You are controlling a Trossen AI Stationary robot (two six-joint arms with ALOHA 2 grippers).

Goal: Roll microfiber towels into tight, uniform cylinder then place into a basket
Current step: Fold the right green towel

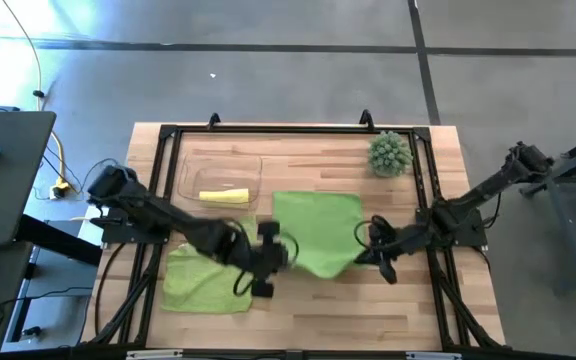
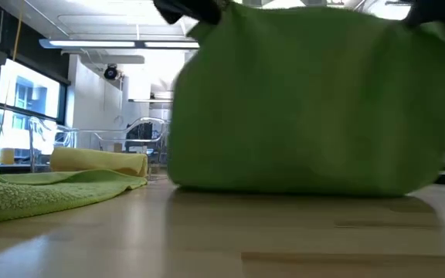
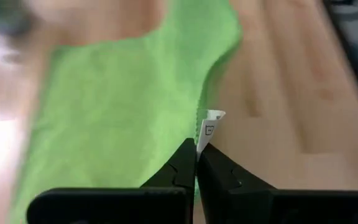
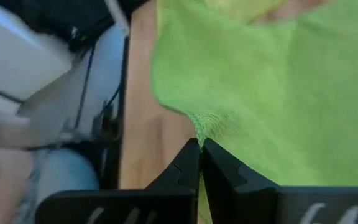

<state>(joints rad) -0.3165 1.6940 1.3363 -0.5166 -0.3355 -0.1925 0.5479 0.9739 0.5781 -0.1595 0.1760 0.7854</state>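
So this looks like the start of towel number two. One yellow towel point(image 1: 224, 196) is already rolled and sitting in the clear basket point(image 1: 190, 172) toward the back left of the bench point(image 1: 438, 310). Now both arms have a lime green towel point(image 1: 315, 232) by its near edge, mid-bench, and the low view shows that edge lifted up off the wood like a curtain, with the far part still lying flat.

Left pincer point(image 3: 196, 154) is clamped tight on the towel's near-left corner, right by the little white care tag point(image 3: 209, 128). Right pincer point(image 4: 200, 148) is pinched closed on the near-right corner, fabric bunching between the tips. Nothing else is in either one.

My guess is the next move is to carry that raised edge over toward the far side together, keeping both corners level, so the first fold or turn comes out straight. If one side leads, the roll goes cone-shaped.

The second lime green towel point(image 1: 202, 280) lies flat at the front left, just beside the left arm, waiting its turn.
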